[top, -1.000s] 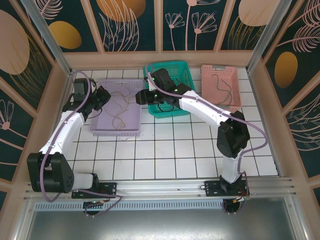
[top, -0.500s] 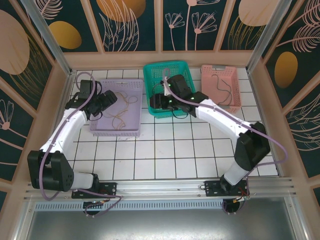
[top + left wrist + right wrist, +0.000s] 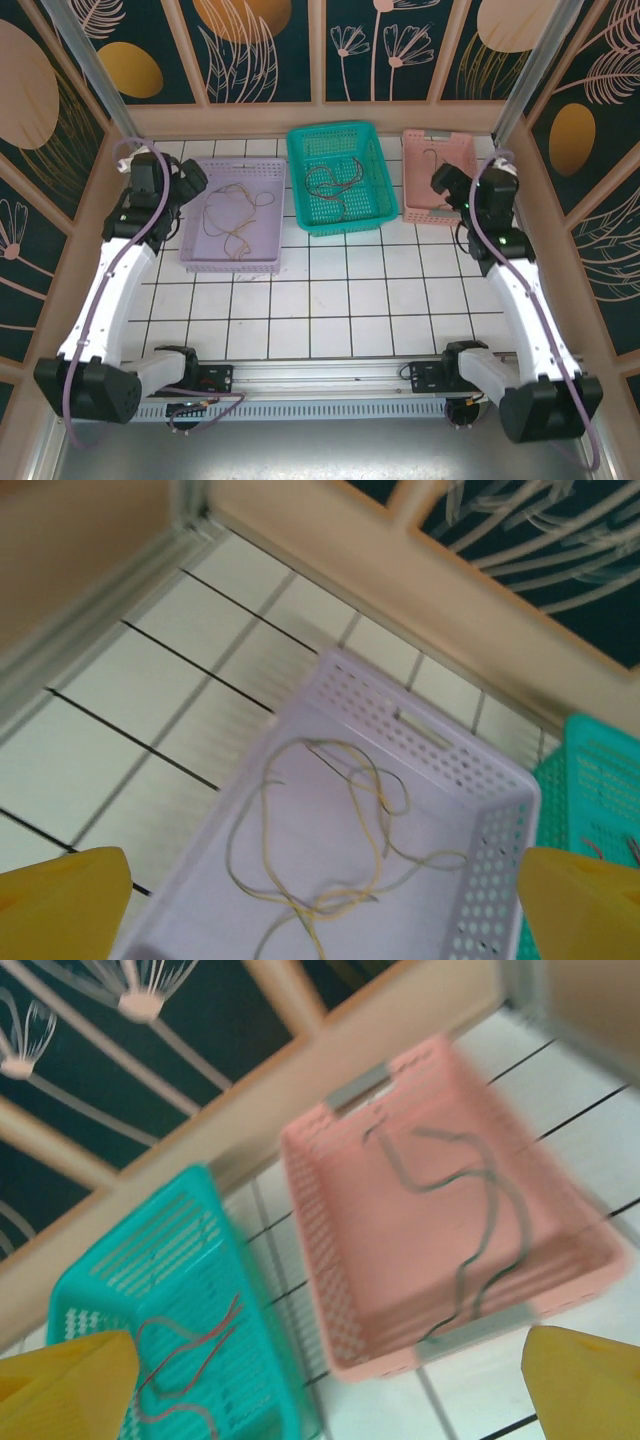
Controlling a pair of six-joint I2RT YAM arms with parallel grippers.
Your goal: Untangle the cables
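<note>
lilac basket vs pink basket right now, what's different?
Contents: lilac basket holds a tangle of thin tan-yellow wires looped over one another; pink basket holds dark wire lying in loose waves. Position: lilac basket sits left, set slightly forward; pink basket sits right, further back. Both are perforated rectangular baskets on the white tiled table.

White tiles with dark lines cover the bench [image 3: 350,300]. The lilac basket [image 3: 230,265] holds yellowish cables [image 3: 375,780], the teal basket [image 3: 330,128] reddish cables [image 3: 190,1345], the pink basket [image 3: 440,135] a dark cable [image 3: 490,1172]. The walls [image 3: 420,50] are dark teal with tan plant drawings. The fingers [image 3: 60,900] are yellow.
</note>
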